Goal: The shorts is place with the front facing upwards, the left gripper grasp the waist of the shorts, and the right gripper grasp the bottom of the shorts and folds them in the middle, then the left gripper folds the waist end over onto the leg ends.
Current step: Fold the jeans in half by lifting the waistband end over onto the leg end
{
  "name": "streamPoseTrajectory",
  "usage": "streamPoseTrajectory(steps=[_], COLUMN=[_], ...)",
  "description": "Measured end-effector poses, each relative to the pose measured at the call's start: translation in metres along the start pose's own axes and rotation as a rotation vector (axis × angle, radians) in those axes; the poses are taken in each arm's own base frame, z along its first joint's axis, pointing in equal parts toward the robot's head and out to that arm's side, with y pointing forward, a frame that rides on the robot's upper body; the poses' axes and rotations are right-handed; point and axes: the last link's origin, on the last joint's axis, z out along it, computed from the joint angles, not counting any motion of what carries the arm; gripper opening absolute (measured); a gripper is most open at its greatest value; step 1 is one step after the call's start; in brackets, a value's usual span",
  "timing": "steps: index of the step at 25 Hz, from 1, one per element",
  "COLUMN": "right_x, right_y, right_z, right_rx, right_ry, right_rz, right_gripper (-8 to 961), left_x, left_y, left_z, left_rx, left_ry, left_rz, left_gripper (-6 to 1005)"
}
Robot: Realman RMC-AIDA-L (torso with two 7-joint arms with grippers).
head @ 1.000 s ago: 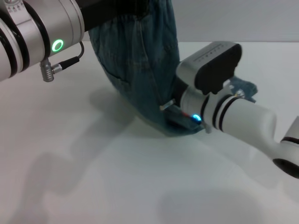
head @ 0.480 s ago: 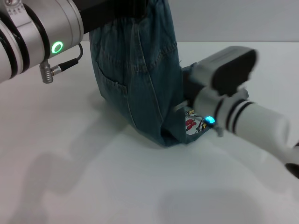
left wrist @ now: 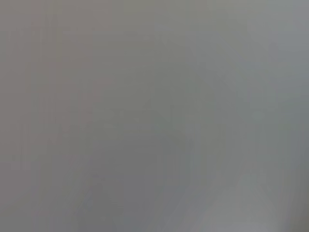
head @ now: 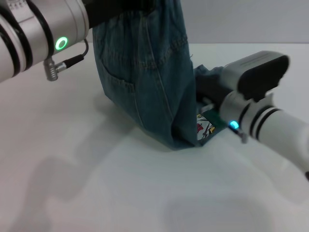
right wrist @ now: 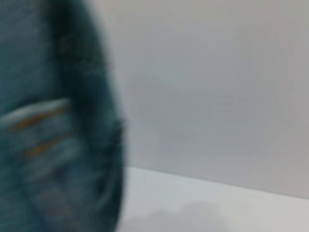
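The shorts hang up high from the left end effector. It is at the top of the head view, just past its silver wrist with the green light. Its fingers are out of view past the top edge, so I cannot tell how they are set. It does look like it is grasping the waist of the shorts, because the denim drops straight down from it. The long way of the shorts runs from that end effector down to the white counter.

The low end of the shorts rests on the counter. There the cloth bends and lies flat toward the right end effector. The small cartoon print shows on this flat part, just below the right end effector. The right end effector is low, right beside the bottom of the shorts, and its black tip is dark against the cloth. I cannot tell if it is clenched or let go.

The left wrist view shows only grey. The right wrist view shows blue denim very close.

I think the last fold is going on. The leg ends lie below and to the right of the left end effector. So the left arm is the one to bring the waist end down and over onto them.
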Motion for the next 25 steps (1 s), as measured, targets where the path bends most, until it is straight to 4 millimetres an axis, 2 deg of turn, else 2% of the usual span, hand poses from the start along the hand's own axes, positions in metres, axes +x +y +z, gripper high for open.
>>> streamPoseTrajectory(steps=[2, 3, 12, 15, 19, 25], right_x=[0.001, 0.001, -0.003, -0.003, -0.001, 0.001], right_y=[0.014, 0.028, 0.059, 0.063, 0.04, -0.02], right_z=[0.003, 0.005, 0.008, 0.008, 0.008, -0.006], right_rx=[-0.044, -0.087, -0.191, -0.204, -0.133, 0.054], right_ry=[0.01, 0.019, 0.015, 0.016, 0.02, -0.009], right_rz=[-0.016, -0.023, -0.036, -0.045, -0.016, 0.042], right_gripper=[-1, -1, -1, -1, -1, 0], left_x=[0.001, 0.002, 0.004, 0.004, 0.002, -0.003], left_y=[0.001, 0.002, 0.005, 0.005, 0.005, 0.005], left_z=[0.001, 0.002, 0.007, 0.008, 0.008, 0.008], left_rx=[-0.005, -0.008, -0.024, -0.026, -0.024, -0.025], left_ry=[0.004, 0.006, 0.014, 0.014, 0.009, -0.007], left_rz=[0.001, 0.001, 0.003, 0.002, -0.001, -0.006], left_gripper=[84, 84, 83, 83, 83, 84])
